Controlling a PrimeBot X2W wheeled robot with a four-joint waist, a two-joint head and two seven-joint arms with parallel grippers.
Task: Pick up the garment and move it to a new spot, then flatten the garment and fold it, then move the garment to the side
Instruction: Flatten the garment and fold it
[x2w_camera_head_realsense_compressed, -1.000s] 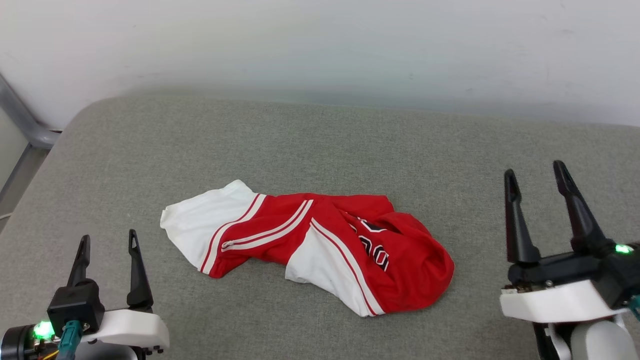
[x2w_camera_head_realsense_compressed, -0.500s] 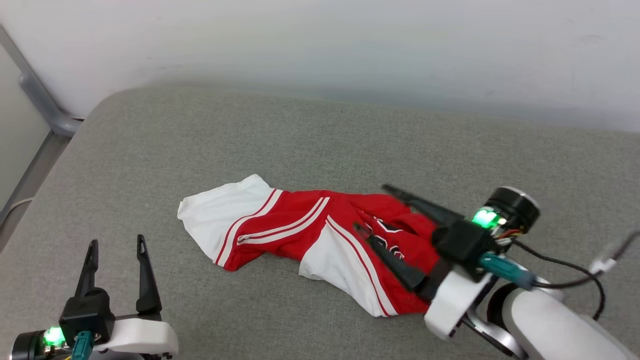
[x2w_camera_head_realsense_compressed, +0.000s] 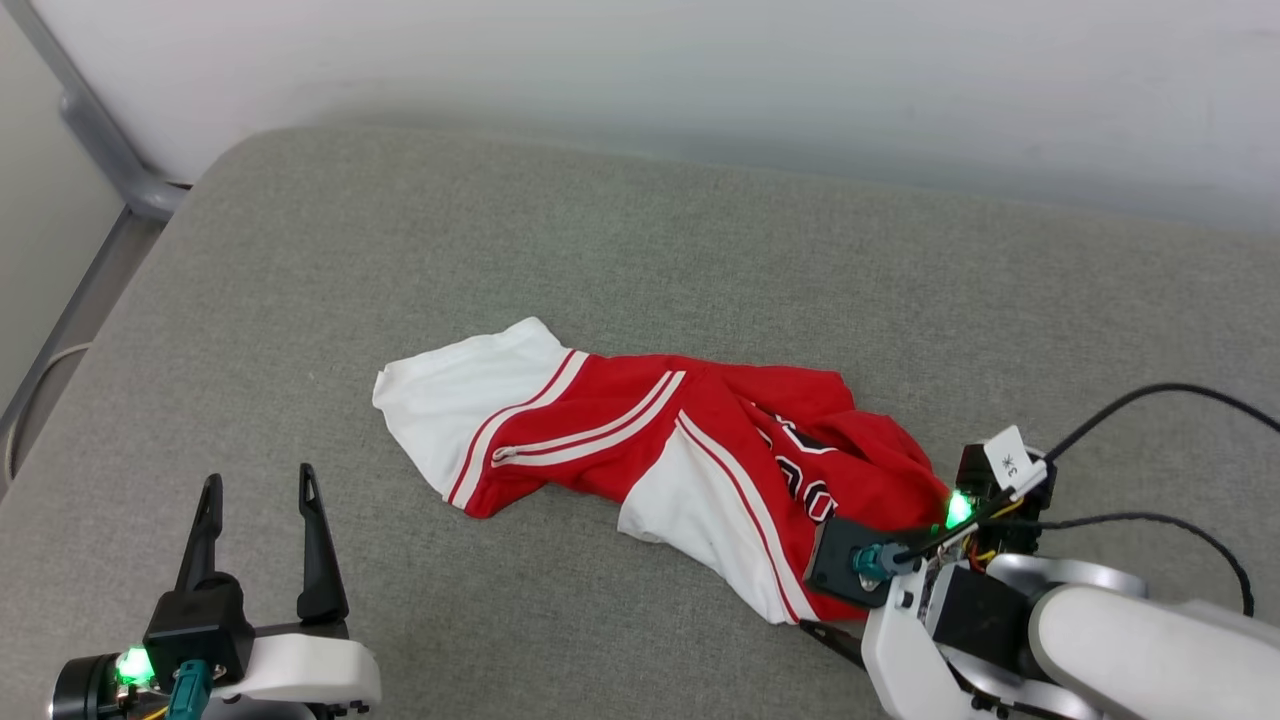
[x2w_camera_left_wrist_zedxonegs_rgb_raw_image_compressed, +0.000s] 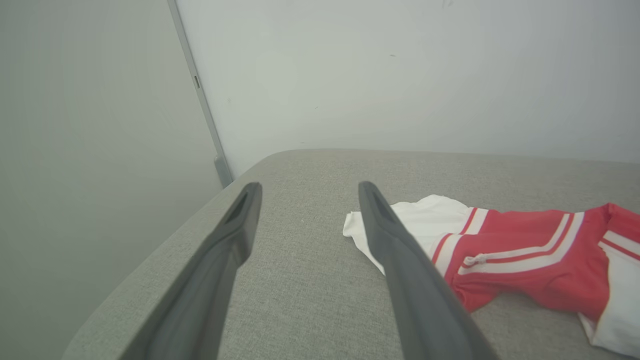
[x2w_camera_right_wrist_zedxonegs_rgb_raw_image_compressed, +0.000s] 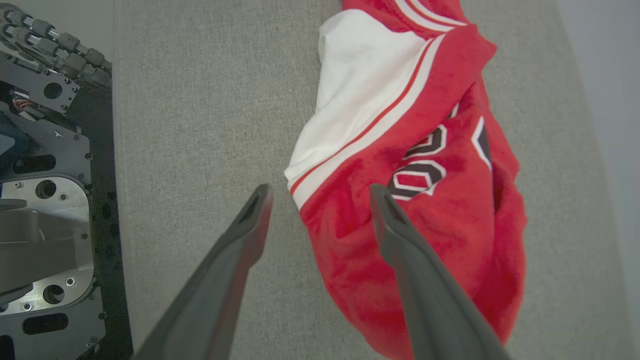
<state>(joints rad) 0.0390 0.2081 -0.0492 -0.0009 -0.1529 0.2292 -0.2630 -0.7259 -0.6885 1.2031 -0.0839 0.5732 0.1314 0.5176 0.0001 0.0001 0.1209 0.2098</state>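
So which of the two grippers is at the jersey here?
The right gripper: open, it straddles the edge of the jersey at its red end. The left gripper is open over bare cushion, apart from the white sleeve.

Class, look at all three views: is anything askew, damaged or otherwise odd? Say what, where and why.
The garment lies crumpled in the middle of the grey cushion, lettering half hidden in folds. No tear or spill shows.
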